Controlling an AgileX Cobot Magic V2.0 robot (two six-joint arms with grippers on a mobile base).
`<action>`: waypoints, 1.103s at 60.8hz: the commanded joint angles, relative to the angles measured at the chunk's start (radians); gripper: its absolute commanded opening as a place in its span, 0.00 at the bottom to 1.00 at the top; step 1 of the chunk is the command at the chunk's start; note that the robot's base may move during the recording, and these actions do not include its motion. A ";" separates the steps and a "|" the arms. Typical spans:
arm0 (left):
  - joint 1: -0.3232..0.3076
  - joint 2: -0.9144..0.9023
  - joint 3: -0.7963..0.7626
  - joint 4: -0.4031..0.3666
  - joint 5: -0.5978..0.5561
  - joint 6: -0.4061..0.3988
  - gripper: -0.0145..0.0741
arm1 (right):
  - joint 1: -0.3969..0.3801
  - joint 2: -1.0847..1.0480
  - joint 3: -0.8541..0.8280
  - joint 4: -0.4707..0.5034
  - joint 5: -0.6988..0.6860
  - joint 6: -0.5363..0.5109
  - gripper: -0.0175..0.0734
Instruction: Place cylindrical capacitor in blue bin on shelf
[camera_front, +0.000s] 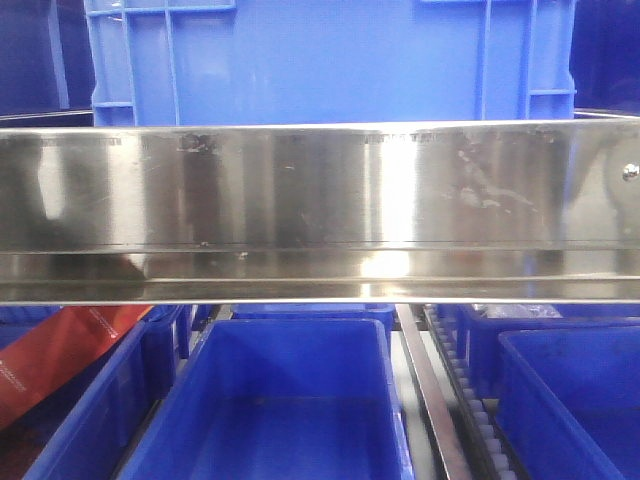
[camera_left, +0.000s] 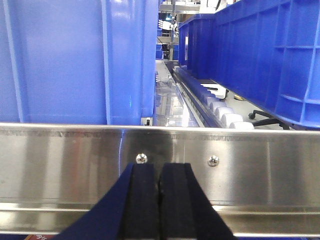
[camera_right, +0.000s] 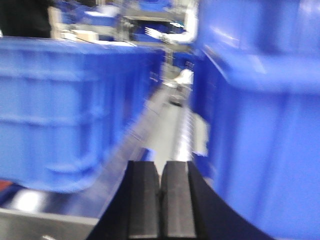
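Stainless shelf (camera_front: 320, 185) rail fills my front view, blue bins (camera_front: 290, 400) above and below; both my left gripper (camera_left: 159, 200) and right gripper (camera_right: 160, 197) are pressed closed on nothing, the capacitor nowhere visible, so I judge the placing unconfirmed.

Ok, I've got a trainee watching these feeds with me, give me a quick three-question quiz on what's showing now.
1. True or false: the left gripper is shut.
2. In the front view, what stands on top of the steel rail: A a blue bin, B a cardboard box, C a red tray?
3. Does any view show the capacitor?

Key: 1 true, pads together, nothing seen between them. 2 A, the blue bin. 3 No; the right gripper is shut too.
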 joint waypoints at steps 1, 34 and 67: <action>-0.005 -0.005 -0.001 -0.006 -0.020 -0.004 0.04 | -0.066 -0.039 0.059 -0.064 -0.049 0.087 0.02; -0.005 -0.005 -0.001 -0.006 -0.020 -0.004 0.04 | -0.127 -0.185 0.278 -0.105 -0.177 0.108 0.02; -0.005 -0.005 -0.001 -0.006 -0.020 -0.004 0.04 | -0.125 -0.185 0.278 -0.105 -0.164 0.108 0.02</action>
